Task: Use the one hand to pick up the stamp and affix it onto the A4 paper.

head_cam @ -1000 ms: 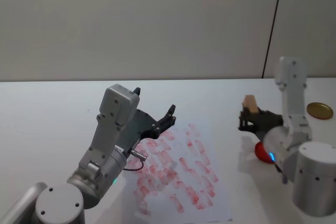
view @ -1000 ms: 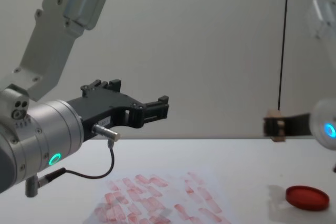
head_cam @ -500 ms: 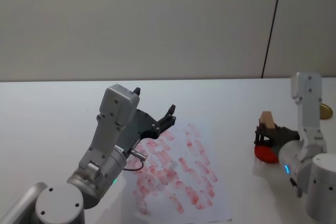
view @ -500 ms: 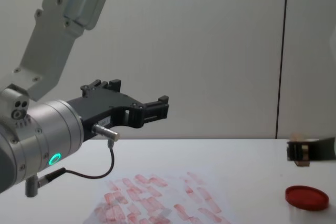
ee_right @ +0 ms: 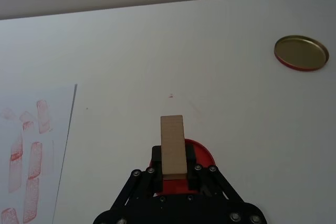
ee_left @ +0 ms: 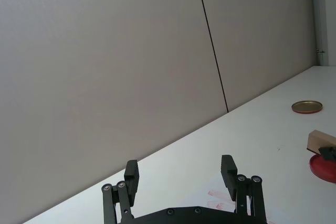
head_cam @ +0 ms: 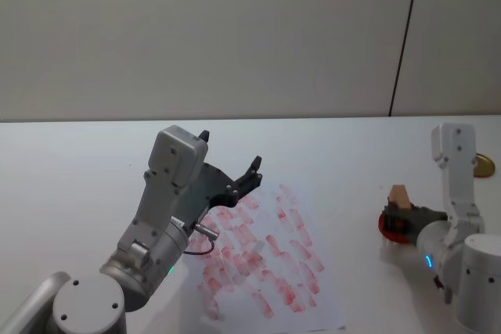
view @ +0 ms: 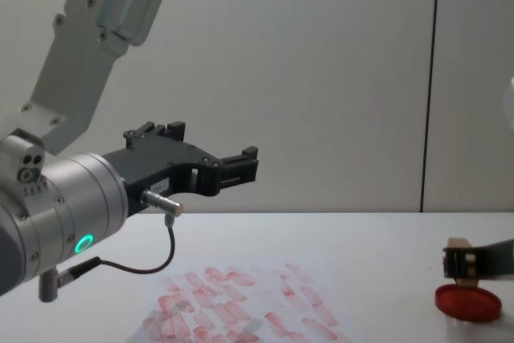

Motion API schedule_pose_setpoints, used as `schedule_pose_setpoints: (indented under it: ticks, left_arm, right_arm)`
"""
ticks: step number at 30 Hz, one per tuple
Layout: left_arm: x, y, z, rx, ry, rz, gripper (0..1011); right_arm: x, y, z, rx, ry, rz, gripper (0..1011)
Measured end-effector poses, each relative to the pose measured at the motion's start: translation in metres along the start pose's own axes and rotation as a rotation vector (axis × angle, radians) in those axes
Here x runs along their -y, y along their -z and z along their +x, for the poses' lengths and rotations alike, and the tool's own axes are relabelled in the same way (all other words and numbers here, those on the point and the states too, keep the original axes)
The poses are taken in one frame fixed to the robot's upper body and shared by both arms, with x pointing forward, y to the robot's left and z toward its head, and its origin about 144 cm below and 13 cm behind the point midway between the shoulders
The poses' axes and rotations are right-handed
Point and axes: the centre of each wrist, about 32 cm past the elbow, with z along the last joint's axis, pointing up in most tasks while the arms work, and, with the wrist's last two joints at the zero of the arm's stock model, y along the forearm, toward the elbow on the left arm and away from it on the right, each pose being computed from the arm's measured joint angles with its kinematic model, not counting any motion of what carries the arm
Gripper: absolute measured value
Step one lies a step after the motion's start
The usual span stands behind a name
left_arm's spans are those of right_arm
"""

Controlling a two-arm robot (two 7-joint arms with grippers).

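jaws of the right gripper (ee_right: 173,174) are clamped on the stamp (ee_right: 172,144), a tan wooden block held upright with its lower end on or just above the red ink pad (view: 468,302) directly beneath; contact cannot be told. well off to the left of these jaws lies the a4 paper (head_cam: 262,260), covered in pale red prints, flat on the white tabletop (head_cam: 70,170). beyond the jaws sits a gold lid (ee_right: 301,53). left gripper (ee_left: 181,174) hovers above the paper, jaws spread apart, empty.
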Motion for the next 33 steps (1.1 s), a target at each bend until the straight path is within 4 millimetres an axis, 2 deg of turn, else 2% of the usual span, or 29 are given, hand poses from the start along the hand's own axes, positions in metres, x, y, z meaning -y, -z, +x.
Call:
schedule_pose_setpoints:
  ticks: [9, 12, 13, 14, 17, 18, 19, 22, 23, 32, 33]
  left_arm:
    - [0.0, 0.0, 0.0, 0.0, 0.0, 0.0, 993]
    - [0.0, 0.0, 0.0, 0.0, 0.0, 0.0, 993]
    - [0.0, 0.0, 0.0, 0.0, 0.0, 0.0, 993]
    - [0.0, 0.0, 0.0, 0.0, 0.0, 0.0, 993]
    - [0.0, 0.0, 0.0, 0.0, 0.0, 0.0, 993]
    - [0.0, 0.0, 0.0, 0.0, 0.0, 0.0, 993]
    - [0.0, 0.0, 0.0, 0.0, 0.0, 0.0, 993]
    - [0.0, 0.0, 0.0, 0.0, 0.0, 0.0, 993]
    - [0.0, 0.0, 0.0, 0.0, 0.0, 0.0, 993]
    - [0.0, 0.0, 0.0, 0.0, 0.0, 0.0, 993]
    - [0.0, 0.0, 0.0, 0.0, 0.0, 0.0, 993]
  right_arm:
    - [-0.003, 0.003, 0.0, -0.009, -0.017, -0.03, 244]
    - [-0.003, 0.003, 0.0, -0.013, -0.024, -0.034, 338]
    - [-0.003, 0.003, 0.0, -0.014, -0.027, -0.036, 338]
    - [-0.003, 0.003, 0.0, -0.014, -0.027, -0.036, 402]
    - [-0.003, 0.004, -0.001, -0.016, -0.031, -0.039, 457]
    - [-0.002, 0.004, -0.001, -0.016, -0.032, -0.038, 543]
    - [-0.002, 0.004, -0.001, -0.017, -0.033, -0.038, 543]
    - [0.0, 0.003, -0.002, -0.017, -0.035, -0.032, 684]
    - [0.0, 0.003, -0.002, -0.016, -0.034, -0.03, 684]
    - [0.013, -0.001, -0.004, 0.015, -0.02, 0.045, 950]
    - [0.013, -0.001, -0.004, 0.015, -0.02, 0.045, 950]
